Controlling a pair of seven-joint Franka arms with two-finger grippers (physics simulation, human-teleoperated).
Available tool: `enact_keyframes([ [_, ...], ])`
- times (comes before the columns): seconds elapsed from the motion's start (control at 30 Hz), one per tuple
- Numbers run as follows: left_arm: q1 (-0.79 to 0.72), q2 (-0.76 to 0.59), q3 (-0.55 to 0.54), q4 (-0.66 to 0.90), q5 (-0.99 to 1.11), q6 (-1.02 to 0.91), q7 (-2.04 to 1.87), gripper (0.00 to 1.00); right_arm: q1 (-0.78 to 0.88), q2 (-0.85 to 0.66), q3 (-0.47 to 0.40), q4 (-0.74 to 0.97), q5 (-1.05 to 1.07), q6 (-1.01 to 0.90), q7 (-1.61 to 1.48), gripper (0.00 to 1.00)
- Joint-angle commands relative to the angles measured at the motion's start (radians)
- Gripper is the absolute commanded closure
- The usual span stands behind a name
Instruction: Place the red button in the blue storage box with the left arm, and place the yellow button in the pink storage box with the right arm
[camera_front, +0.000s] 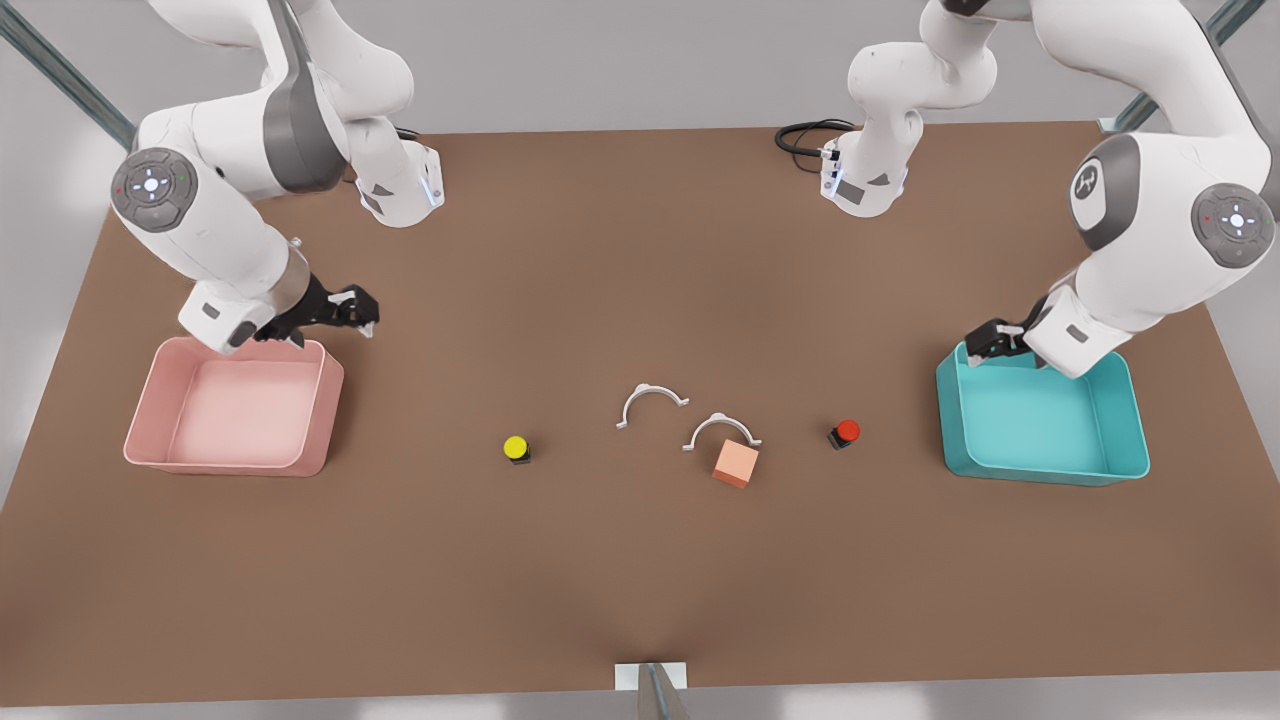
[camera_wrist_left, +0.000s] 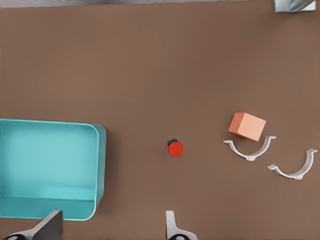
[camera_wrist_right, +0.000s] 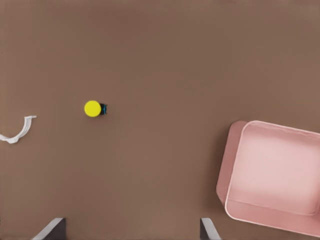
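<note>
Left gripper (camera_front: 990, 345) spread, empty, over blue storage box (camera_front: 1040, 425) rim; red button (camera_front: 846, 433) on table nearby. Right gripper (camera_front: 360, 312) spread, empty, by pink storage box (camera_front: 235, 410); yellow button (camera_front: 516, 448) on table, well apart.

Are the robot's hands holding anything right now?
No. The left gripper hangs open over the blue storage box, and the right gripper hangs open by the pink storage box.

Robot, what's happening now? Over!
Left gripper open over blue box; right gripper open by pink box. Red button, yellow button untouched. Nothing blocking.
</note>
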Motion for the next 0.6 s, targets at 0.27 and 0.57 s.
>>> enact_keyframes([
  [0.27, -0.101, 0.245, 0.002, -0.228, -0.075, 0.536, 0.231, 0.00, -0.105, 0.406, 0.085, 0.051, -0.024, 0.577, 0.110, 0.00],
  [0.57, -0.127, 0.319, -0.001, -0.401, -0.105, 0.676, 0.326, 0.00, 0.021, 0.492, 0.168, -0.072, -0.127, 0.712, 0.369, 0.00],
])
